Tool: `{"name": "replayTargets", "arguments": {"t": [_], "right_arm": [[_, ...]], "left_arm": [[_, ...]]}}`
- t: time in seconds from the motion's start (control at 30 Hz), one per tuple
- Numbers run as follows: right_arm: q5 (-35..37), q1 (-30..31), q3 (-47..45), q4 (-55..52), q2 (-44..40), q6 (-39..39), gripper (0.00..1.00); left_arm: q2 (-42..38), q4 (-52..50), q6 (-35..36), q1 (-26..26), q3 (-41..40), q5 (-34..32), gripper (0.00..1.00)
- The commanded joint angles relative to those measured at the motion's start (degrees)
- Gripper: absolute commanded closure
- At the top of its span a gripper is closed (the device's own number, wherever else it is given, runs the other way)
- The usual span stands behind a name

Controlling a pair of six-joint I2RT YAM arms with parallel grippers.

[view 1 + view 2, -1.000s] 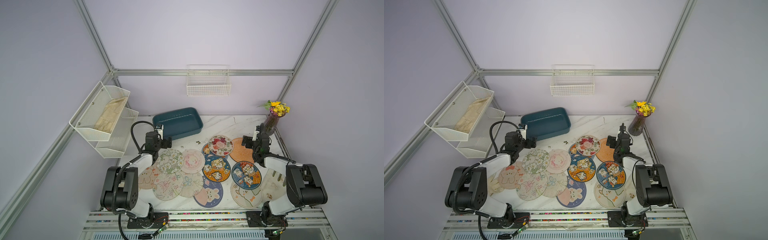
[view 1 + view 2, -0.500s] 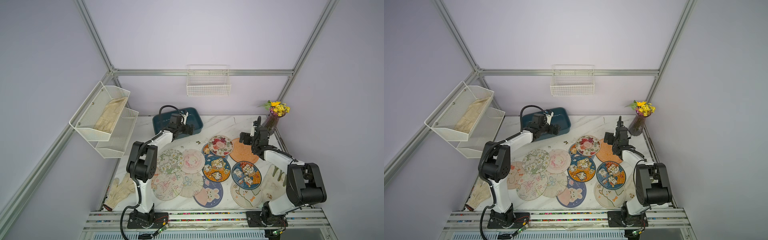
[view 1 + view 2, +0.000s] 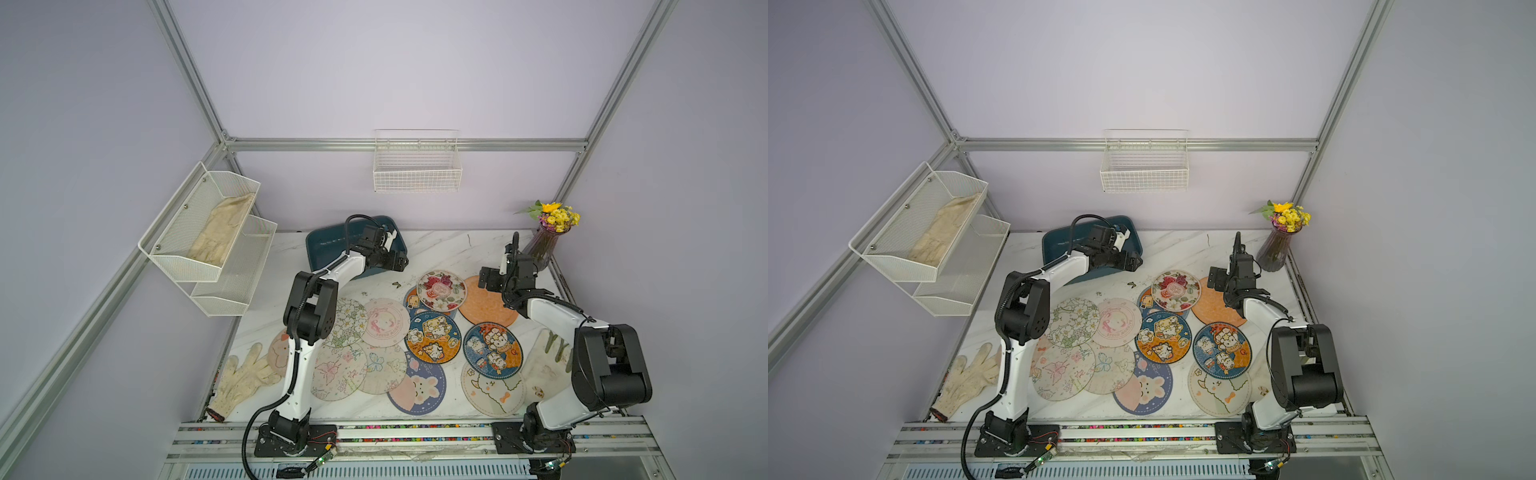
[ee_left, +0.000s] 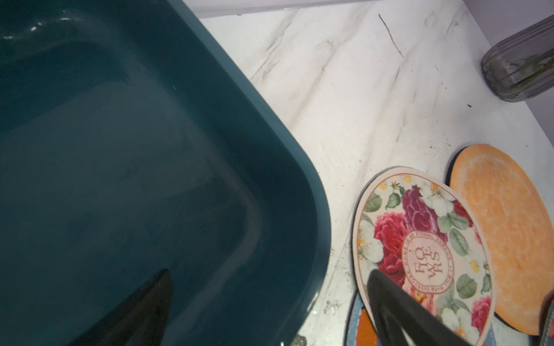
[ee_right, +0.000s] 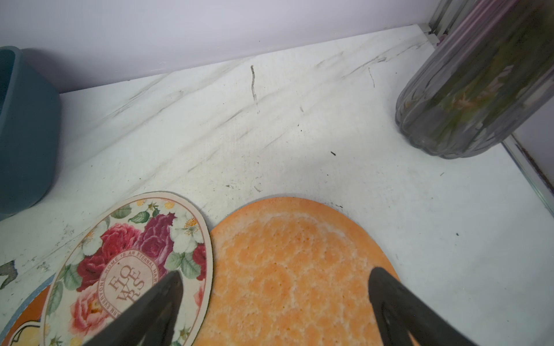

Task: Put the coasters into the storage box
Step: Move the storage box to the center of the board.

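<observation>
Dark teal below: hovering over the storage box [image 4: 245, 99] corner with left gripper [image 4: 269, 274] spread wide, holding nothing; hanging above the orange coaster [image 5: 299, 233] with right gripper [image 5: 275, 273] equally wide.

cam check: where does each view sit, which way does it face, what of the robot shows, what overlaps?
Top views: stereo pair high above the table front, facing down toward the back wall; both whole arms, left gripper, right gripper.
Left wrist: on the left arm, looking down past open fingers at the storage box corner and rose coaster.
Right wrist: on the right arm, looking past open fingers across the orange coaster toward the vase.
Shared: both wrist views catch that box, both coasters, the vase.
</observation>
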Motion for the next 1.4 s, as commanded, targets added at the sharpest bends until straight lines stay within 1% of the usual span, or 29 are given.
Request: {"name": "replayTargets", "arguments": {"t": [0.0,0.13,0.17,0.5,0.67,0.9,1.03,1.17,1.27,1.37], "right_arm": [[1.02,0.24,0.85,-1.21,-0.27,0.37,0.03],[1.27,0.24,1.05,-1.34,0.01,0.83,0.03],[1.26,0.24,1.11,-1.37,0.09,0.79,0.03],[1.54,0.33,0.81,-1.54,-0.11,1.76,0.03],[1.79,0.33,0.81,-1.75,-0.33,2.02,0.03],[2.28,0.42,0.07,-1.91,-1.19,2.39,0.03],[2.48,0.40,-0.24,-1.99,-1.54,2.56,0.03],[2.80,0.50,-0.56,-2.01,-2.09,2.59,0.03],[2.86,0.51,-0.56,-2.24,-2.12,2.61,0.02],[2.33,0.57,-0.18,-2.73,-1.94,2.98,0.03]], "left_arm": [[-0.01,-0.20,-1.36,-1.32,7.01,3.48,0.00],[0.05,-0.25,-1.36,-2.74,6.49,4.84,0.00],[0.01,-0.24,-2.89,-3.04,6.27,5.30,0.00],[-0.94,-0.16,-4.10,-5.84,4.54,8.84,0.00],[-1.17,0.28,-6.20,-7.34,4.39,9.87,0.00],[-2.19,0.55,-8.93,-9.91,2.54,9.76,0.00],[-2.61,0.55,-11.73,-10.99,1.70,9.77,0.00],[-3.64,0.55,-12.61,-12.17,0.13,8.80,0.00],[-4.68,0.55,-12.37,-12.34,-0.79,5.34,0.00],[-5.79,0.55,-10.81,-12.29,-0.56,0.21,0.00]]}}
